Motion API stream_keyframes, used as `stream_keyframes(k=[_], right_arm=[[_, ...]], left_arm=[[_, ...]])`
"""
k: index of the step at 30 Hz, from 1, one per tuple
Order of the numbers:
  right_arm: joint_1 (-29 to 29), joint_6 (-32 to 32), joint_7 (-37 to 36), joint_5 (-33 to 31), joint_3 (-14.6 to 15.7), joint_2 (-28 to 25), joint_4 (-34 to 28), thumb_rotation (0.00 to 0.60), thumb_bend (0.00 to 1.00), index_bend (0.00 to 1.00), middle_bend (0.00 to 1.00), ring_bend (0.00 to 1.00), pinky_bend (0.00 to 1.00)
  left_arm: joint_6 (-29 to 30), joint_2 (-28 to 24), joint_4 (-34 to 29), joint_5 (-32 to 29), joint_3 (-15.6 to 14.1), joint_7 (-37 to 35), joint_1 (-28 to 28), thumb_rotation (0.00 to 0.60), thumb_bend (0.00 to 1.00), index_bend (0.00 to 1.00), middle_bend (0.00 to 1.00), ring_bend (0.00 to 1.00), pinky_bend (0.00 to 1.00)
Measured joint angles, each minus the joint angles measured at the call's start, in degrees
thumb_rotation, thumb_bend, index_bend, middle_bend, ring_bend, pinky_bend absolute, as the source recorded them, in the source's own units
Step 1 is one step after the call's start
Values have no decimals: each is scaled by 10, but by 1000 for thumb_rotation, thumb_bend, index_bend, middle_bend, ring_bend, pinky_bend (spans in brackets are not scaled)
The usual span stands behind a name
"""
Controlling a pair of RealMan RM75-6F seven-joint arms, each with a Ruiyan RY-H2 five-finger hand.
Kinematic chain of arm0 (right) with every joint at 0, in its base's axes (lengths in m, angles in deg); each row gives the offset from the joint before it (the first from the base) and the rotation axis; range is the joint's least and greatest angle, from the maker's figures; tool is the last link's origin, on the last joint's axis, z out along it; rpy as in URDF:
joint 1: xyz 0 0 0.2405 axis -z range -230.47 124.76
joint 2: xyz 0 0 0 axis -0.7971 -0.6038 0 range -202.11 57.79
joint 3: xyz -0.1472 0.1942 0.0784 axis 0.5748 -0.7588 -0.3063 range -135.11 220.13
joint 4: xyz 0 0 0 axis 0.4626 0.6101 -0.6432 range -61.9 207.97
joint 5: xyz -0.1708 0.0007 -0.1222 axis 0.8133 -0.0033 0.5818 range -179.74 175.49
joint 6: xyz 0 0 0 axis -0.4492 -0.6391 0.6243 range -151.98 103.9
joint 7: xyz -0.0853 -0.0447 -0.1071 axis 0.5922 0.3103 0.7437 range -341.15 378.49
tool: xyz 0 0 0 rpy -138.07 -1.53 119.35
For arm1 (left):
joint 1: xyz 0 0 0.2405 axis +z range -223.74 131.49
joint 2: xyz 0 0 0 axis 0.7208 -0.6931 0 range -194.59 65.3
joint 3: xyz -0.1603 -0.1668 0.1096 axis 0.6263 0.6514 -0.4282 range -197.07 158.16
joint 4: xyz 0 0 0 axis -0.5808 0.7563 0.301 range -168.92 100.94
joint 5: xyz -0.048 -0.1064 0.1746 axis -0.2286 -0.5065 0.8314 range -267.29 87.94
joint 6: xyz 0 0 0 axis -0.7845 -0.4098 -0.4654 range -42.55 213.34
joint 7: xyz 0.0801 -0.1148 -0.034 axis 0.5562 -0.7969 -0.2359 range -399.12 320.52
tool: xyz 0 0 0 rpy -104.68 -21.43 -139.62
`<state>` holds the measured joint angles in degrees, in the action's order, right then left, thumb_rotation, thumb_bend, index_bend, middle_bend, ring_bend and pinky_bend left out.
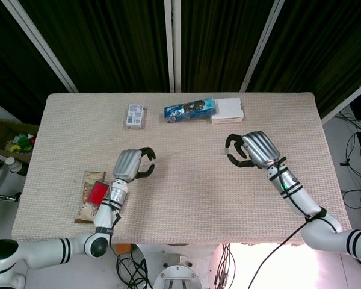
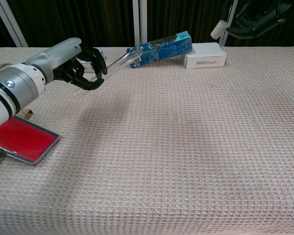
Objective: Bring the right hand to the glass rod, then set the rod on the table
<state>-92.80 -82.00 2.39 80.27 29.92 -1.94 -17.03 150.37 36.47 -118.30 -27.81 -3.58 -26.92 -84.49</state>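
Observation:
The glass rod is a clear thin stick, tilted up and pointing right toward the blue box. My left hand grips its lower end above the table's left side. In the head view the left hand shows the rod only faintly. My right hand is raised high over the right half of the table, well apart from the rod. In the chest view the right hand is cut off by the top edge, its fingers holding a small white cylindrical piece.
A blue box and a white box lie at the table's far edge, with a small carton further left. A red flat item lies at the near left on the woven tablecloth.

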Motion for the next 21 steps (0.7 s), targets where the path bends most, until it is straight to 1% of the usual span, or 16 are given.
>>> stream_keyframes(k=[3,7,12,16,21], right_arm=[[-5,4,-29,-9,-20,-30,-40,600,477,740,892,993,1000],[-20,21,-34,-23,-36,-44,-67,600,479,746,894,996,1000],[-35,40,-19,-38,-41,-45,-84,600,483,747,894,996,1000],[-45,49,-5,-49,-43,-41,-89,600,489,750,895,998,1000],[-52,56,8,-55,-43,-36,-93,600,493,755,896,999,1000]], left_arm=[[4,14,7,22,4,-41,-1,600,551,680,604,826,1000],[12,40,24,50,9,-96,-3,600,551,680,603,825,1000],[18,73,48,70,16,-146,-9,600,551,680,600,824,1000],[20,93,66,79,19,-163,-12,600,551,680,599,823,1000],[22,103,73,84,23,-177,-14,600,551,680,599,823,1000]])
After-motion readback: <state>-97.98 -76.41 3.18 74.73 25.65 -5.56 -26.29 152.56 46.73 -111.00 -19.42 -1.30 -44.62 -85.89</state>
